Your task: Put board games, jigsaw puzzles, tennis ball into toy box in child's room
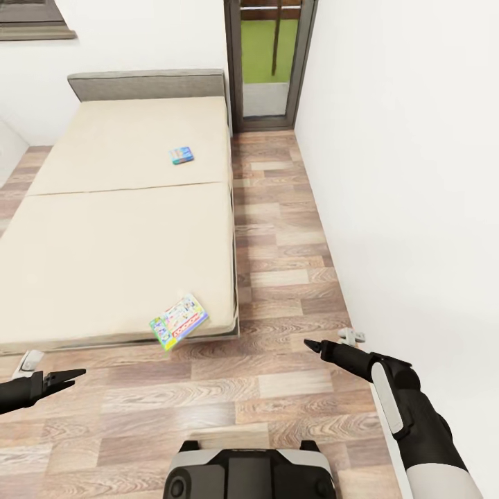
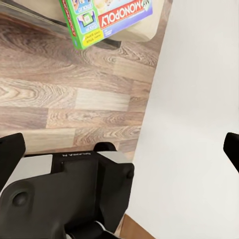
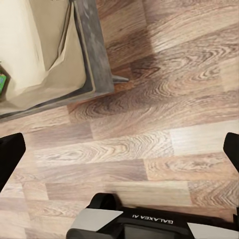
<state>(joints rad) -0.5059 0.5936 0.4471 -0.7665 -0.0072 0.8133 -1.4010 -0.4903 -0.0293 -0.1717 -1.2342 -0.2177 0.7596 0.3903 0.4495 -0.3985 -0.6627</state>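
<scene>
L gripper (image 1: 73,376) fingers spread, empty, over wood floor (image 1: 277,388). Monopoly board game (image 1: 179,321) lies beyond its fingertips, at bed (image 1: 104,229) near corner, overhanging edge. Small blue board game (image 1: 181,154) further up mattress. R gripper (image 1: 313,344) spread, empty, well apart from both.

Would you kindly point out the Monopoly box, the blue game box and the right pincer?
Monopoly box (image 1: 179,321), head view, middle of its lid.
Blue game box (image 1: 181,155), head view, centre of its top.
Right pincer (image 1: 310,344), head view, between its fingertips.
</scene>
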